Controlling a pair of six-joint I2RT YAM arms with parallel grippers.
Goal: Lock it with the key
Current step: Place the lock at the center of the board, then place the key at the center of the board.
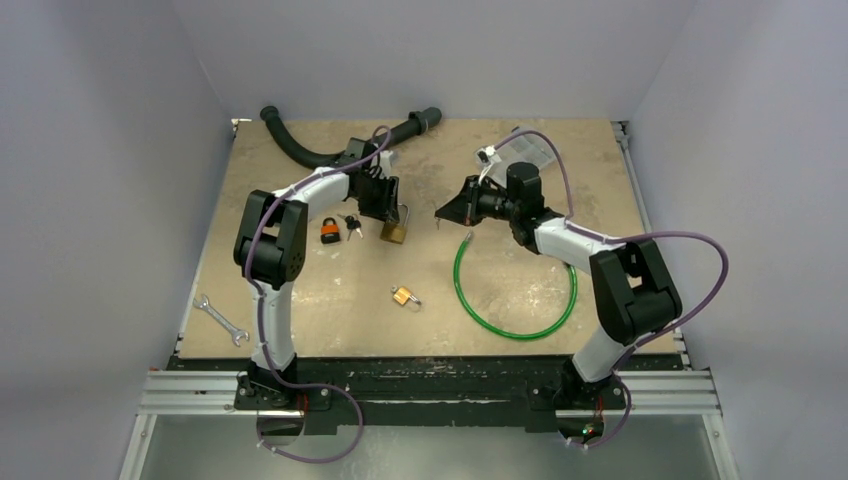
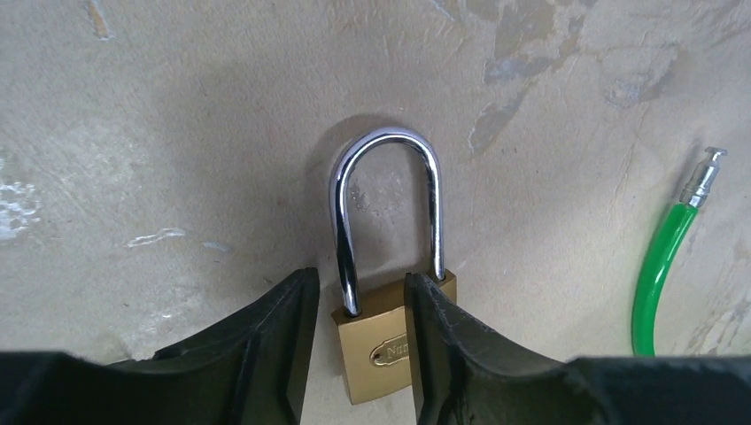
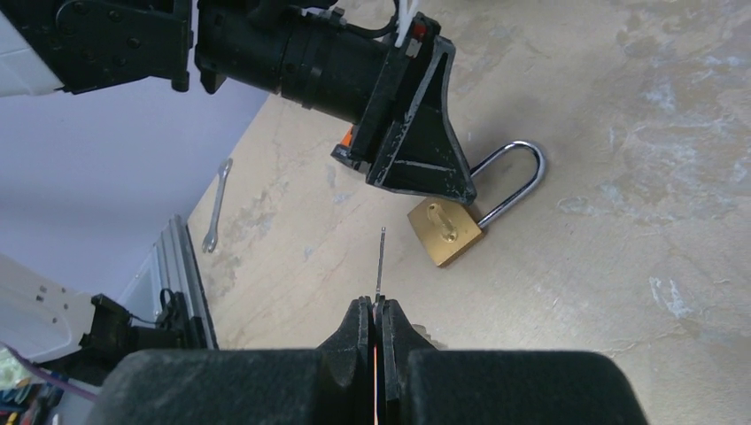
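Note:
A brass padlock (image 1: 394,232) with a long steel shackle lies flat on the table. In the left wrist view its body (image 2: 376,354) sits between my left gripper's (image 2: 361,279) fingers, and the shackle (image 2: 387,137) points away from them. The left finger stands off the body with a visible gap; the right finger overlaps its edge. The jaws are open. My right gripper (image 3: 375,305) is shut on the key (image 3: 380,261), whose thin blade sticks out edge-on toward the padlock (image 3: 445,232), a short way from its keyhole face. The left gripper (image 3: 425,177) hangs just above the lock.
An orange padlock (image 1: 329,232) and a bunch of keys (image 1: 352,226) lie left of the brass lock. A small brass padlock (image 1: 404,296) lies nearer the front. A green hose loop (image 1: 515,330) is on the right, a wrench (image 1: 221,320) at the left edge, a black pipe (image 1: 300,150) at the back.

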